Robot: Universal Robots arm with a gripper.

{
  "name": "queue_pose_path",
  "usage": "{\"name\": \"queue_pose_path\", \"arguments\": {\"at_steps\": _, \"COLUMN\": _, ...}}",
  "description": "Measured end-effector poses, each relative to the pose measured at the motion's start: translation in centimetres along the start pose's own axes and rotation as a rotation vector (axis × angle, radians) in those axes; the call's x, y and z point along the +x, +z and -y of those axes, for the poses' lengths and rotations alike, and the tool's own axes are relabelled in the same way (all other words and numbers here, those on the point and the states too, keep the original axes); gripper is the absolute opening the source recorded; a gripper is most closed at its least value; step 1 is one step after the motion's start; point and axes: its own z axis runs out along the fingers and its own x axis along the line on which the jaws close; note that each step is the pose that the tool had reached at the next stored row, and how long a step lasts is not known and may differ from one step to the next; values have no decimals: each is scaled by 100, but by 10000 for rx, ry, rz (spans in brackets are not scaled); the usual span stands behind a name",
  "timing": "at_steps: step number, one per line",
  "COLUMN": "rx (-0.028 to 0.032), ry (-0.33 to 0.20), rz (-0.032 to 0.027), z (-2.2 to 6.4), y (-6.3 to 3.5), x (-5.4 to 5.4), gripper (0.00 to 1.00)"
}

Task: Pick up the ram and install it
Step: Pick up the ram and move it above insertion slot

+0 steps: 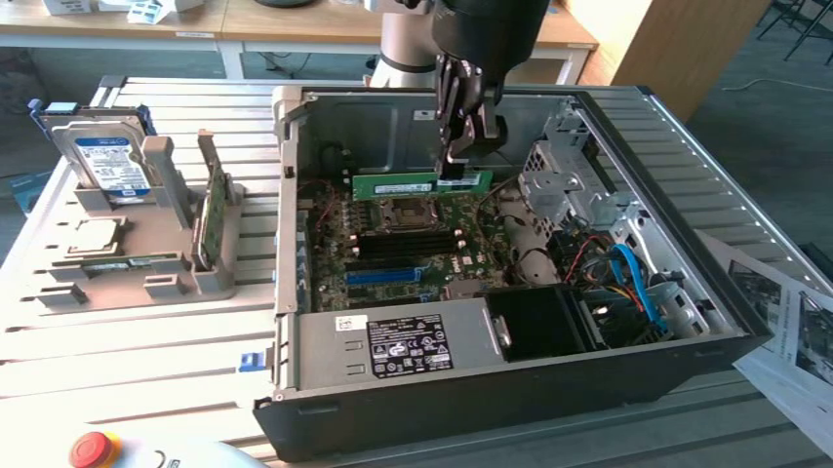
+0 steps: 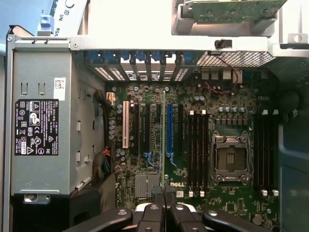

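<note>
From where I stood, in the exterior view, the arm reached down from the top middle of the frame into the open computer case point(image 1: 289, 195) on the slatted worktop point(image 1: 156, 341). Its end effector point(image 1: 458, 175) was clamped narrow on the ram point(image 1: 410, 183). The green stick hung level and lengthwise in the upper middle of the frame. It was above the motherboard point(image 1: 390, 263), just behind the processor socket point(image 1: 397, 216), and not seated in any slot. Toward the exterior view's left, a grey holder point(image 1: 170, 278) carried a blue-labelled hard drive point(image 1: 107, 161) and a second green stick point(image 1: 213, 214), which stood upright.

In the wrist view, the end effector point(image 2: 164, 195) pinched the ram point(image 2: 164, 145). The stick appeared edge-on as a thin strip crossing the motherboard point(image 2: 231, 203) alongside the blue slot point(image 2: 169, 130). The black memory slots point(image 2: 198, 150) lay between that strip and the processor socket point(image 2: 231, 158), and the power supply point(image 2: 43, 96) sat at the far side.
</note>
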Motion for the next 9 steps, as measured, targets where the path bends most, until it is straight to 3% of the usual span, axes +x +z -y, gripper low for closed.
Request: {"name": "queue_pose_path", "arguments": {"at_steps": 9, "rx": 1, "ry": -2, "rz": 1, "z": 37, "y": 1, "x": -89, "gripper": 12}}
